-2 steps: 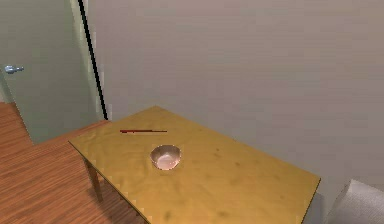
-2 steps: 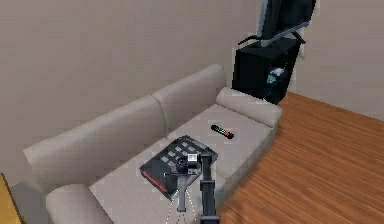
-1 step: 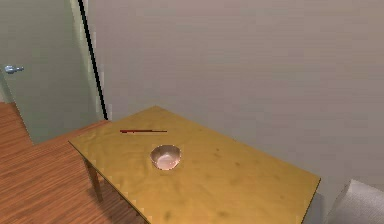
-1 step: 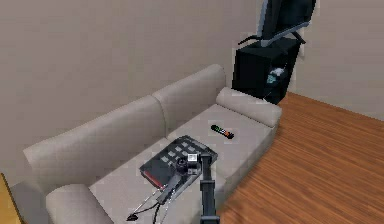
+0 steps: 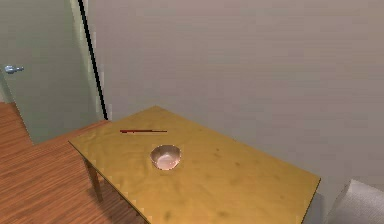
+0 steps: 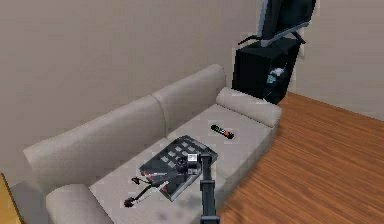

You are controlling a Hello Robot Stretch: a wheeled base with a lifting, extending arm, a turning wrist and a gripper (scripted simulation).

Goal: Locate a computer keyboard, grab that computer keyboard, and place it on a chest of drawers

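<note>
Dark arm [image 6: 207, 196] with claw [image 6: 143, 188] against the sofa [image 6: 110, 135] seat, keyboard [image 6: 166, 157] partly behind it, claw's load, if any, indiscernible.

On the table [image 5: 235, 188], bowl [image 5: 165, 157] and stick [image 5: 143, 131]; on the sofa [image 6: 120, 130], keyboard [image 6: 168, 158] left of remote [image 6: 222, 130].

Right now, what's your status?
Gripper low by sofa seat, cannot tell if holding anything. Keyboard flat on that seat. Remote lies apart from it.

Forward view looks down at table [image 5: 220, 175]; arm side view overlooks sofa [image 6: 120, 130].
</note>
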